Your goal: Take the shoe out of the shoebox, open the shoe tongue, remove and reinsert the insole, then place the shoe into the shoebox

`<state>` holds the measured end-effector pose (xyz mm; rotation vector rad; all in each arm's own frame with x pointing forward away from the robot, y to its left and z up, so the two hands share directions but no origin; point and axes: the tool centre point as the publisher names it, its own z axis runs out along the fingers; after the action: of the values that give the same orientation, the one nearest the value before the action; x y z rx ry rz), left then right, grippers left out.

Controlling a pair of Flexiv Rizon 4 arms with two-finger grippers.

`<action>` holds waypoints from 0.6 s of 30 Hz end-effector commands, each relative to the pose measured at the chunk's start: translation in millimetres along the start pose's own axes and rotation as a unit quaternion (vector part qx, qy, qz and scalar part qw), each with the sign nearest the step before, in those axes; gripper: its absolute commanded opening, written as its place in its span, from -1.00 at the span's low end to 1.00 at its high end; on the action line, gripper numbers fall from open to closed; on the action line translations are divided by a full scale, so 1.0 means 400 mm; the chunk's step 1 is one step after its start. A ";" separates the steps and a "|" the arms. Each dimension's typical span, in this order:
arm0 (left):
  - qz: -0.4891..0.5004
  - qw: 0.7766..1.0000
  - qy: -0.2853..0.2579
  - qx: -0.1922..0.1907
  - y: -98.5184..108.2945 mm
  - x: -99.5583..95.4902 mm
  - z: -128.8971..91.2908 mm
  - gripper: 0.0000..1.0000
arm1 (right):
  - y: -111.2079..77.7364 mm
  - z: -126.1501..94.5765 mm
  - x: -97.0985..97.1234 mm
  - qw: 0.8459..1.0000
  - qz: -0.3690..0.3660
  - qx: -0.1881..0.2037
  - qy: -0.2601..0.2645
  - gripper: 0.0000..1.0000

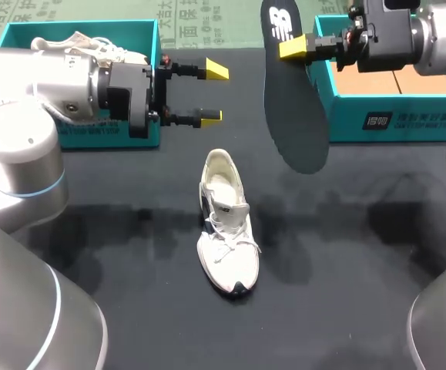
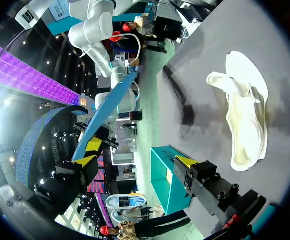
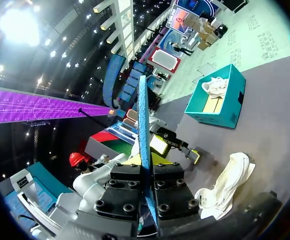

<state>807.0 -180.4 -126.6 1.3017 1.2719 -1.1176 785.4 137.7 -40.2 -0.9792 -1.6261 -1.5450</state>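
Note:
A white sneaker lies on the black table, toe toward me, its tongue pulled up; it also shows in the left wrist view and beside my right gripper. My right gripper is shut on the heel end of a dark insole, which hangs in the air right of the shoe. Edge-on, the insole rises from between the right fingers. My left gripper hovers open and empty beyond the shoe, by the left box. Its yellow tips stand wide apart.
A teal shoebox at the back left holds another white shoe. A second teal shoebox stands at the back right under my right arm. Bare black table surrounds the sneaker.

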 end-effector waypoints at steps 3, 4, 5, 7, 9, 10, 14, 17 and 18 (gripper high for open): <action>0.001 1.000 0.000 0.000 0.000 0.001 0.003 1.00 | 0.010 0.031 -0.004 1.000 0.012 0.003 -0.024 -1.00; 0.001 1.000 0.000 0.000 0.000 0.001 0.003 1.00 | 0.013 0.044 -0.007 0.999 0.025 -0.005 -0.032 -1.00; 0.001 1.000 0.000 0.000 0.000 0.001 0.003 1.00 | 0.015 0.053 -0.013 0.998 0.032 -0.005 -0.050 -1.00; 0.001 1.000 0.000 0.000 0.000 0.001 0.003 1.00 | 0.019 0.074 -0.023 0.997 0.042 -0.014 -0.061 -1.00; 0.001 1.000 0.000 0.000 0.000 0.001 0.003 1.00 | 0.023 0.088 -0.043 0.995 0.050 -0.017 -0.082 -1.00; 0.001 1.000 0.000 0.000 0.000 0.001 0.003 1.00 | 0.025 0.094 -0.056 0.995 0.053 -0.030 -0.075 -1.00; 0.001 1.000 0.000 0.000 0.000 0.001 0.003 1.00 | 0.038 0.099 -0.105 0.993 0.068 -0.060 -0.070 -1.00; 0.001 1.000 0.000 0.000 0.000 0.001 0.003 1.00 | 0.038 0.099 -0.105 0.993 0.068 -0.060 -0.070 -1.00; 0.001 1.000 0.000 0.000 0.000 0.001 0.003 1.00 | 0.038 0.099 -0.105 0.993 0.068 -0.060 -0.070 -1.00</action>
<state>807.3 -180.1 -126.5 1.3026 1.2723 -1.1183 818.9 169.5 -67.7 -1.2656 -1.5485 -1.5132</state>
